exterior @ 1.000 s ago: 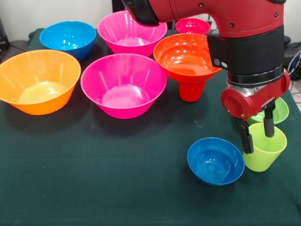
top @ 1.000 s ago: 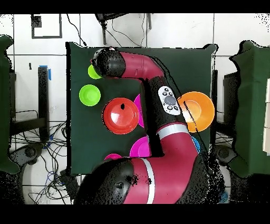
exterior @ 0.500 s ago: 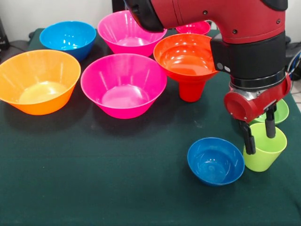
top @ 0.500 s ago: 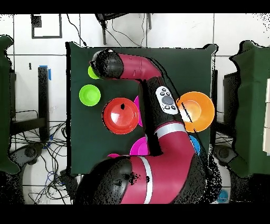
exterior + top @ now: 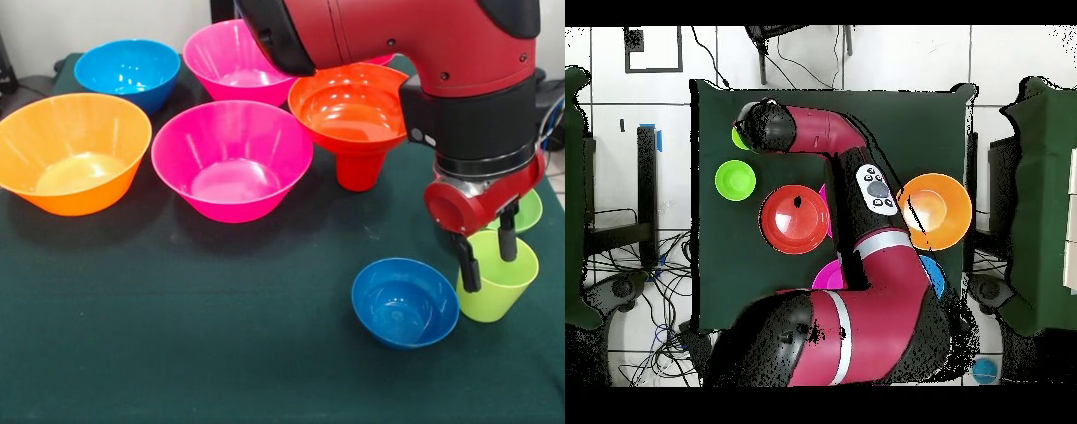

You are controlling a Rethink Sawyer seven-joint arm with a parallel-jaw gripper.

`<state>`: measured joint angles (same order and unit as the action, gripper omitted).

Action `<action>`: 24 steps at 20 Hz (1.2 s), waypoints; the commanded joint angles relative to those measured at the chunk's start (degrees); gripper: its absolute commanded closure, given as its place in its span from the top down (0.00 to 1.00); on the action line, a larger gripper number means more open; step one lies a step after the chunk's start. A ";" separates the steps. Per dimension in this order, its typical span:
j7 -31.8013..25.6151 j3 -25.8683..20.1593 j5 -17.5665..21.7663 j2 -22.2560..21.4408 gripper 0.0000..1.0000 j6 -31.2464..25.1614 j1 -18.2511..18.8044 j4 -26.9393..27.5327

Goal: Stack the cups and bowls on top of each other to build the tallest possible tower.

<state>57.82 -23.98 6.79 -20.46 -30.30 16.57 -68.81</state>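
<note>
The gripper [image 5: 485, 258] hangs over the lime green cup [image 5: 497, 277] at the right of the table [image 5: 177, 336] in the front view, its fingers spread, one outside the cup's left wall and one down inside the rim. Whether either finger touches the plastic is hard to tell.

The cup is smooth, glossy and upright, tapering to a narrow base. Just left of it sits a small blue bowl [image 5: 405, 301], and just behind it the small green bowl [image 5: 527, 210] peeks out.

Farther back, the wide red-orange bowl [image 5: 350, 106] rests on the upright red cup [image 5: 360, 168]. To the left stand two big pink bowls [image 5: 231, 158], the yellow-orange bowl [image 5: 72, 151] and a mid-sized blue bowl [image 5: 127, 71].
</note>
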 commanded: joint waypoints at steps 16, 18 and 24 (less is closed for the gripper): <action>1.52 2.31 5.14 4.90 1.00 -3.20 -1.66 1.52; 1.52 2.50 5.22 5.18 1.00 -3.18 -1.86 1.80; 1.59 3.05 5.27 5.34 1.00 -2.92 -2.04 1.72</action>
<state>57.82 -22.82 6.79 -15.94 -30.27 16.20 -68.68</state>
